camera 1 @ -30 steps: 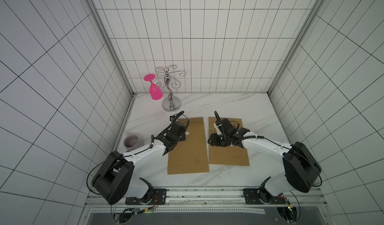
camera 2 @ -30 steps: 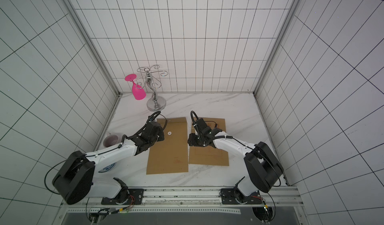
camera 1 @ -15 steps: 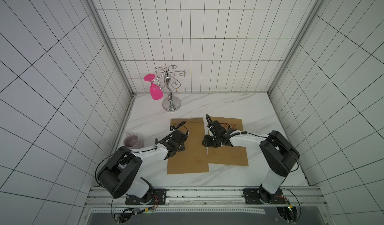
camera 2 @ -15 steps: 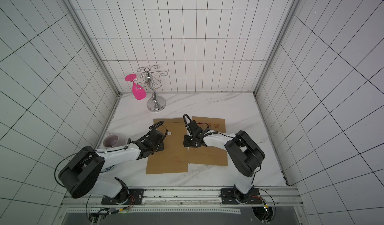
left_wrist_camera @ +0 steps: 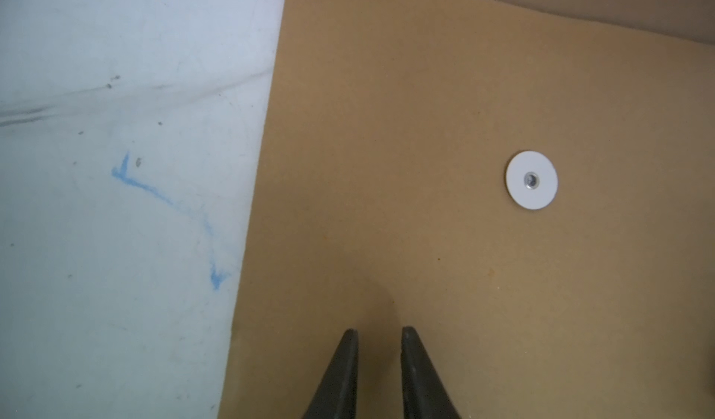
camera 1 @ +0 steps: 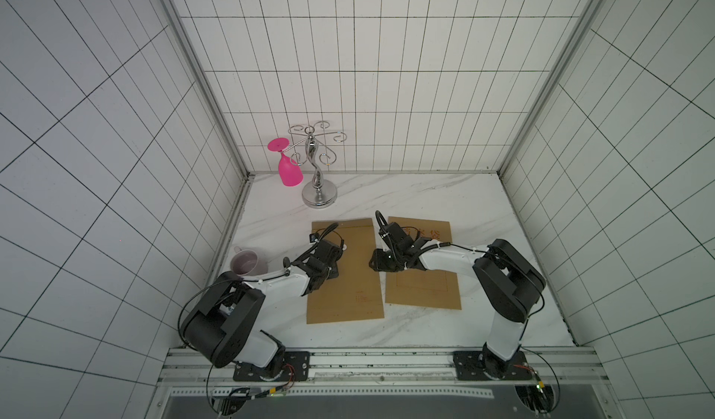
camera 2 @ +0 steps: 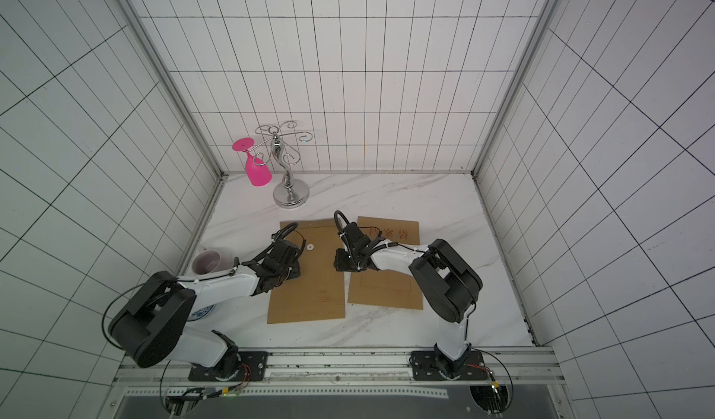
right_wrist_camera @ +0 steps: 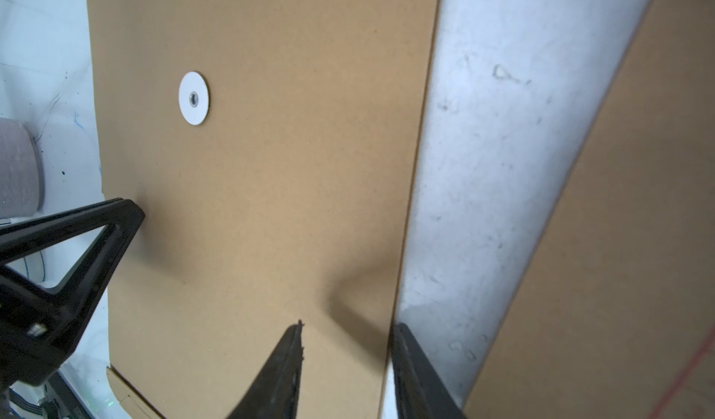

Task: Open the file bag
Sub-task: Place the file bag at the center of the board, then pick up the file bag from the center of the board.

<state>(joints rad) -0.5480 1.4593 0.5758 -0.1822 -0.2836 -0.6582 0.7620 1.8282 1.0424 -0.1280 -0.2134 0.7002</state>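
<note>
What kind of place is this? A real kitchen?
Probably a robot test booth dressed like a kitchen: tiled walls box in a marble table, and two robot arms are bolted to a metal rail at its front.

Pink goblet [camera 1: 290, 173] hangs on silver rack [camera 1: 319, 197]; pale mug [camera 1: 249, 270] stands apart.

Read three large red characters, 档案袋, across the far end of the right-hand brown envelope [camera 2: 383, 293] in a top view. Found small red print low on the file bag [camera 2: 309, 312] beside it, too small to make out.
</note>
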